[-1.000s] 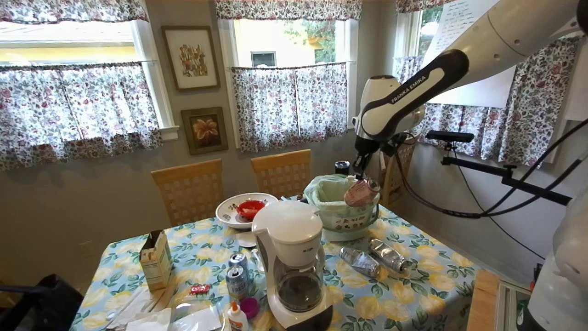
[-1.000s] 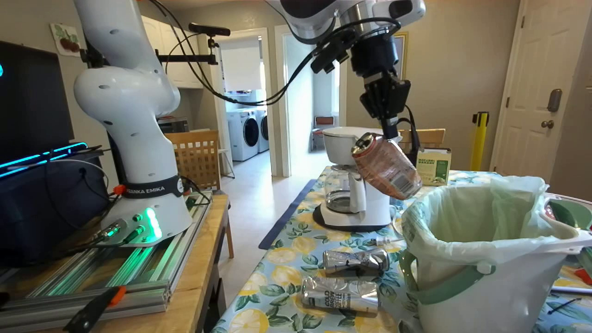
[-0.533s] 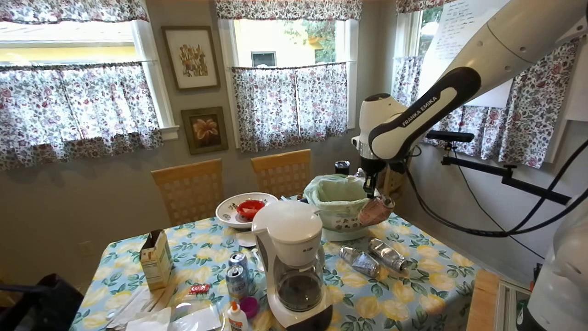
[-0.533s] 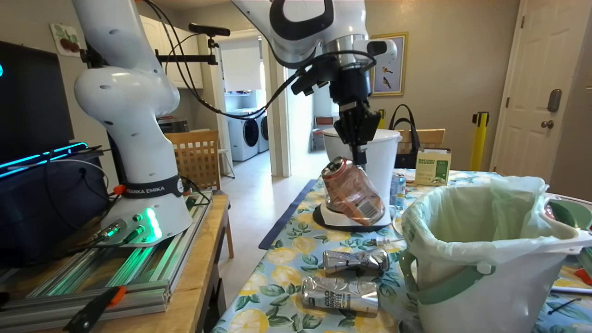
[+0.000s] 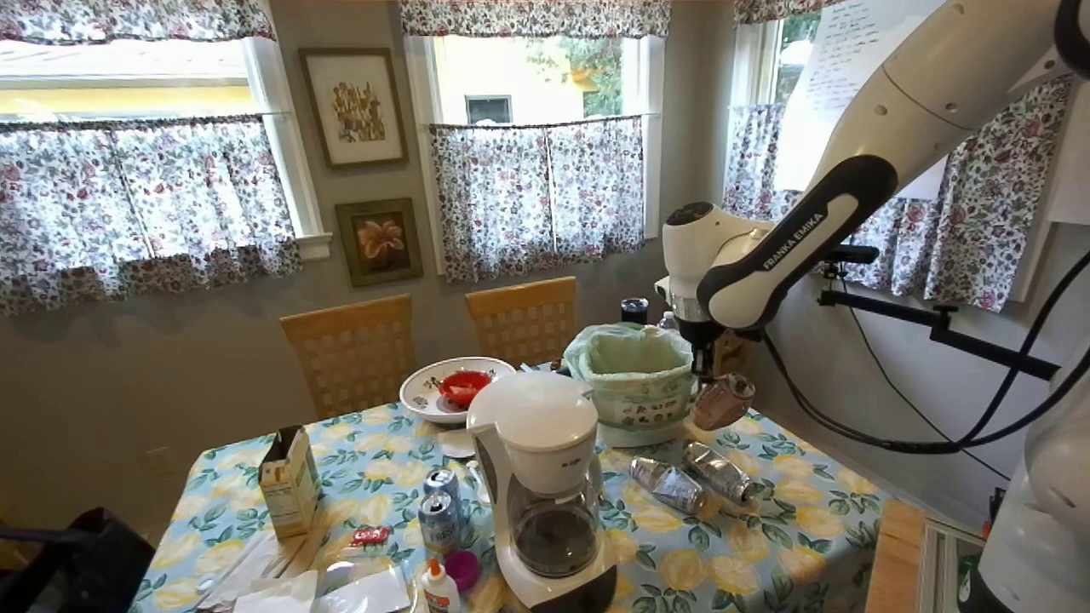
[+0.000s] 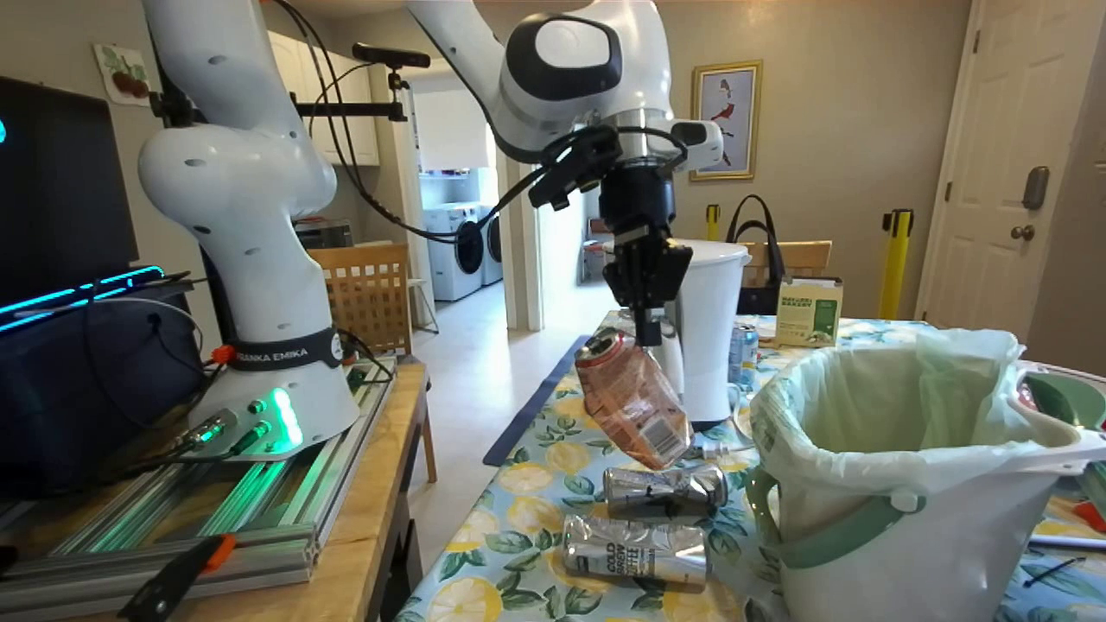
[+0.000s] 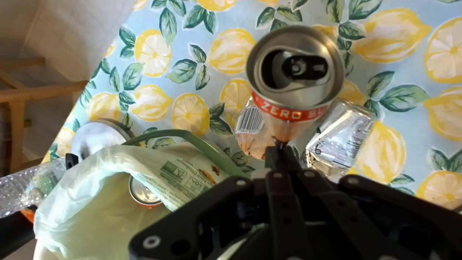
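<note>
Dented pink can [image 6: 635, 402] clamped in the gripper [image 6: 648, 335], beside the lined bin [image 6: 933, 553]

In an exterior view, the pink can hangs tilted just to the right of the bin's rim. Two silver cans [image 5: 719, 472] lie on their sides on the table [image 5: 800, 519], below the pink can and near the foot of the bin. The coffee maker [image 5: 549, 434] stands farther left, well apart from the gripper. The table's side edge slants down to the right from behind the pink can; beyond that edge black cables [image 5: 903, 444] droop.

In an exterior view, a strip of table shows between the pink can and the bin. The pink can's lower end appears directly above one silver can; contact cannot be judged. To the left, the table's edge faces a gap of floor [image 6: 458, 389], then the wooden stand [image 6: 380, 484].

In the wrist view, the jaws are together on the pink can's crumpled side, its top in full view. The bin's liner [image 7: 112, 166] and green handle [image 7: 216, 155] lie lower left, with another can [image 7: 142, 191] inside. Table shows on the far side up to a slanted edge at upper left.
</note>
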{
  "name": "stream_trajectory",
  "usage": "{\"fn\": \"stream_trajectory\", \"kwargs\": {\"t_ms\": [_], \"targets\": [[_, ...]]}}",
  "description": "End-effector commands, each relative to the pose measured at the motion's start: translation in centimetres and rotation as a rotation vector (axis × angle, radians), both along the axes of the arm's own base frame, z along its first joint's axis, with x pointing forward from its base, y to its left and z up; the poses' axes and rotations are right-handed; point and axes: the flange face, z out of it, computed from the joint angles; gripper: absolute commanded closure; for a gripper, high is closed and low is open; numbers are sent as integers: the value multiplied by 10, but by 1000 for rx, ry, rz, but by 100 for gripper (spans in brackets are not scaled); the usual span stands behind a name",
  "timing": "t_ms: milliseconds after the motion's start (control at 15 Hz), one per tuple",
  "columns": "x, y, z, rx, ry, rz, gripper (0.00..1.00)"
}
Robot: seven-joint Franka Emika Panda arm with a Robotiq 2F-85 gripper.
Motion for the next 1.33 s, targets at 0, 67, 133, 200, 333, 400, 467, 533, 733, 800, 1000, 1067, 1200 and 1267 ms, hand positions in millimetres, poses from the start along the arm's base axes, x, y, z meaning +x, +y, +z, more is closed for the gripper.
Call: {"fn": "stream_trajectory", "kwargs": {"t_ms": [0,67,133,200,333,400,467,533,733,800,1000,1067,1200,1267], "targets": [[-10,-24,-16,-57,31,-20,99],[-14,-33,-21,-64,40,-23,99],[-18,-40,-27,-71,54,-17,99],[-23,-46,-33,-74,67,-8,99],[-26,-58,-43,-86,75,-14,99],[-27,-65,-48,-98,67,-7,99],[-28,-69,-53,-104,64,3,99],[-28,-73,-58,-119,55,11,99],[-30,-81,-76,-139,56,25,99],[-31,-82,-80,-143,61,27,99],[-32,-84,-92,-157,65,34,99],[-32,-85,-95,-162,70,38,99],[-33,-85,-99,-181,75,53,99],[-33,-85,-101,-191,76,61,99]]}}
